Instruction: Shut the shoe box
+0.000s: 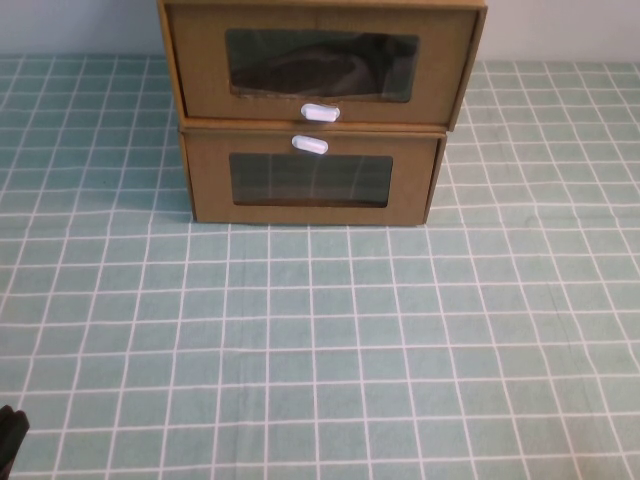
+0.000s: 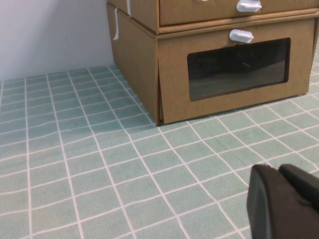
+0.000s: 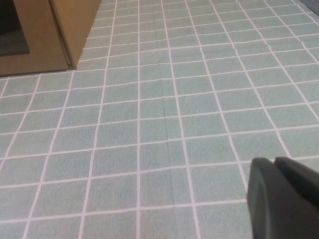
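Note:
The shoe box (image 1: 320, 62), brown cardboard with a clear window and a white pull tab (image 1: 320, 113) below it, sits on top of a like box at the table's far side. Its lower edge and tab (image 2: 248, 5) show in the left wrist view. I cannot tell whether its drawer stands out. My left gripper (image 1: 8, 432) is at the near left corner of the table, far from the boxes. It is shut and empty in the left wrist view (image 2: 278, 168). My right gripper (image 3: 274, 160) is shut and empty, low over the cloth, out of the high view.
The lower cardboard box (image 1: 310, 180) has its white tab (image 1: 309, 144) above its window; it also shows in the left wrist view (image 2: 234, 69), and a corner of it in the right wrist view (image 3: 50, 30). A green checked cloth (image 1: 320, 340) covers the table.

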